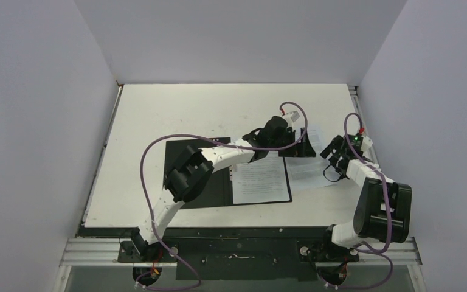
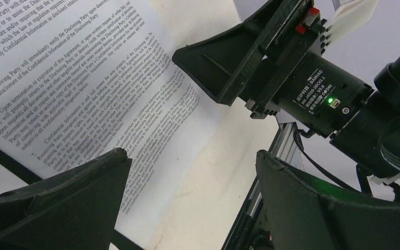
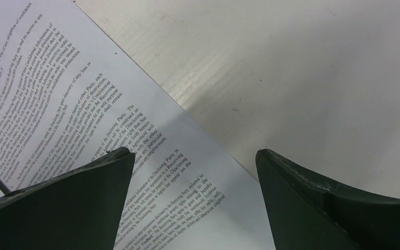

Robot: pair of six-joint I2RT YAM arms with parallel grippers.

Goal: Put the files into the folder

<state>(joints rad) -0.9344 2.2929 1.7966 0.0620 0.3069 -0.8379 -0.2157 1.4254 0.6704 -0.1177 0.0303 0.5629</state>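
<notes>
The folder (image 1: 216, 191) lies open on the table, black inside up. One printed white sheet (image 1: 261, 179) rests on its right half. A second printed sheet (image 1: 305, 170) lies askew at the folder's right edge, partly on the bare table. My left gripper (image 1: 298, 149) is open and empty, low over the far end of this sheet (image 2: 83, 88); its own view (image 2: 191, 155) shows sheet edge and table between the jaws. My right gripper (image 1: 332, 160) is open and empty over the sheet's right edge (image 3: 83, 104), with paper edge and table between its jaws (image 3: 194, 152).
The two grippers are close together; the right arm's black finger (image 2: 224, 67) and wrist motor fill the upper right of the left wrist view. A metal rail (image 1: 356, 103) runs along the table's right edge. White walls enclose the table on three sides.
</notes>
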